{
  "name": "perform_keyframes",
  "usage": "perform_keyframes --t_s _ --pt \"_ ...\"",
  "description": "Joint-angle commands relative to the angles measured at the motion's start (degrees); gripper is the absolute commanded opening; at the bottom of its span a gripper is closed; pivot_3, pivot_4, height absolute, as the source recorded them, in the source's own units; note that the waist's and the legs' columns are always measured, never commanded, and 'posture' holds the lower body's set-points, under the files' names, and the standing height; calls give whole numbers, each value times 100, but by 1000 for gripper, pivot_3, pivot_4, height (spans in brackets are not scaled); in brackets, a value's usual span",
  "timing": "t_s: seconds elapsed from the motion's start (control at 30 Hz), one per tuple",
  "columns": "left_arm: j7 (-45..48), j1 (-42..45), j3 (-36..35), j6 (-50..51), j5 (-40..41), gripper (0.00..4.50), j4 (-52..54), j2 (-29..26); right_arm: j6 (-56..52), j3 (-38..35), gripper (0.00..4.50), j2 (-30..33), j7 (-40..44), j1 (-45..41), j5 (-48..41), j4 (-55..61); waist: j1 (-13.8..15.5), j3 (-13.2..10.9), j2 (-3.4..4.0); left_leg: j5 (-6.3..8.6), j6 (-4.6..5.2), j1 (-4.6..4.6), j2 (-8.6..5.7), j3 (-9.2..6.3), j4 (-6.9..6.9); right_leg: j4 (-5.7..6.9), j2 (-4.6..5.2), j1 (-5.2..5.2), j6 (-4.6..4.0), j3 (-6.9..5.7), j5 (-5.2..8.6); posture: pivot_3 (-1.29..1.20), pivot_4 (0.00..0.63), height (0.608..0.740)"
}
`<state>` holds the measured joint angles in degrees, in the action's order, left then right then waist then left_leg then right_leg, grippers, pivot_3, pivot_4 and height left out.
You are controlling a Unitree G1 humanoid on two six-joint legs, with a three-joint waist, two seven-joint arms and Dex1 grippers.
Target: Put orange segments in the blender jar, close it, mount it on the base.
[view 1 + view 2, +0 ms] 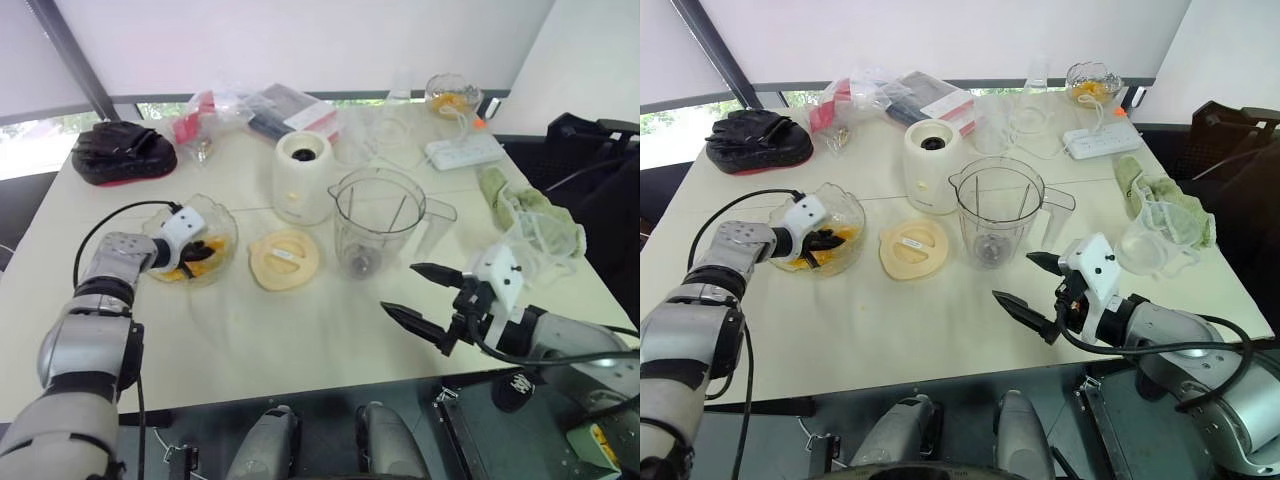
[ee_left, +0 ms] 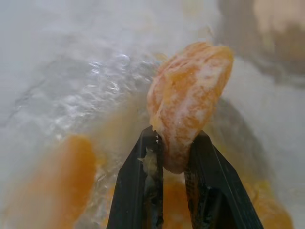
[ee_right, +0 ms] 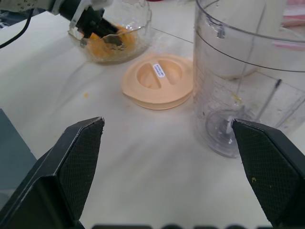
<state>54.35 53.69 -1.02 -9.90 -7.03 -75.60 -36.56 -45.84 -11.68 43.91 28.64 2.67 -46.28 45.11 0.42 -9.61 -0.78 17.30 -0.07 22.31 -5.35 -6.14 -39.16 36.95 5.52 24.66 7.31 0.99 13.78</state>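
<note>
My left gripper [image 1: 203,252] reaches into a clear glass bowl [image 1: 222,222] of orange segments at the table's left and is shut on one orange segment [image 2: 188,102]. The clear blender jar [image 1: 378,220] stands upright and uncovered in the middle of the table. Its cream lid [image 1: 284,257] lies flat between the bowl and the jar. Behind the lid stands the white blender base [image 1: 303,177]. My right gripper [image 1: 420,292] hovers open in front of the jar, near the table's front edge, holding nothing.
A black glove pad [image 1: 122,152] lies at the back left, with plastic bags [image 1: 245,108] beside it. A power strip [image 1: 463,150] and a second glass bowl [image 1: 451,96] sit at the back right. A green cloth [image 1: 512,200] and clear container [image 1: 545,240] lie at the right.
</note>
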Motion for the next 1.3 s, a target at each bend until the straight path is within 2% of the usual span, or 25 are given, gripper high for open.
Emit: perform_keyframes --t_s 0.03,0.13,0.23,0.33,0.47,0.57,0.73,0.83,1.0,1.13,1.3 --pt "451 -66 -664 241 774 599 393 -281 131 -4 4500 37 126 -112 43 -21 9 0 -1 0 0 0 0 0 0 0 0 0 0 0 0 0 150 740" --pt "728 -244 -915 418 1124 599 809 -315 137 16 4500 54 234 -163 83 -102 22 0 0 0 0 0 0 0 0 0 2 0 0 0 0 0 150 740" --pt "854 -343 -1207 926 1653 599 1856 -288 106 26 4500 72 319 -232 94 -168 33 -3 -5 -1 -1 1 -1 -2 -1 0 4 -1 0 0 0 0 150 740" --pt "844 -307 -1214 1457 1934 599 2828 -224 98 33 4500 89 398 -279 134 -241 38 -5 -14 -3 -6 5 -1 -8 -3 0 4 -1 0 -1 0 0 150 740" --pt "937 764 -872 1945 2082 599 3546 148 81 8 4500 77 405 -241 153 -217 91 -7 -23 -5 -9 8 -3 -13 -4 0 4 -2 0 -4 0 0 150 740" --pt "1112 1511 -592 1850 1998 599 3287 521 98 -5 4500 45 373 -211 211 -220 85 -5 -23 -7 -13 9 -9 -9 -7 -4 4 -3 0 -3 0 0 150 740" --pt "1594 2565 -177 1427 1906 599 2442 1526 125 -62 4500 -91 166 -35 279 -66 31 -5 -23 -10 -17 7 -11 -7 -6 -5 5 -5 2 -4 1 0 150 740" --pt "1841 2910 113 897 1707 599 1784 2211 151 -125 4500 -186 -29 169 333 112 13 -5 -23 -7 -11 5 -10 -2 -5 -6 4 -4 2 -2 1 0 150 740" --pt "1858 3143 354 318 1384 599 932 2973 140 -280 4500 -376 -384 582 355 498 -1 -6 -23 -5 -7 6 -8 2 -4 -5 3 0 3 1 2 0 150 740" --pt "1775 3191 485 92 1070 599 538 3276 147 -412 4500 -492 -630 918 350 775 33 -6 -24 -4 -5 6 -9 2 -4 -5 3 -2 4 1 2 0 150 740" --pt "1773 3092 604 -114 735 599 344 3361 146 -399 4500 -589 -843 1064 341 938 23 -6 -24 -4 -4 5 -8 0 -5 -5 1 -2 4 1 3 0 150 740"
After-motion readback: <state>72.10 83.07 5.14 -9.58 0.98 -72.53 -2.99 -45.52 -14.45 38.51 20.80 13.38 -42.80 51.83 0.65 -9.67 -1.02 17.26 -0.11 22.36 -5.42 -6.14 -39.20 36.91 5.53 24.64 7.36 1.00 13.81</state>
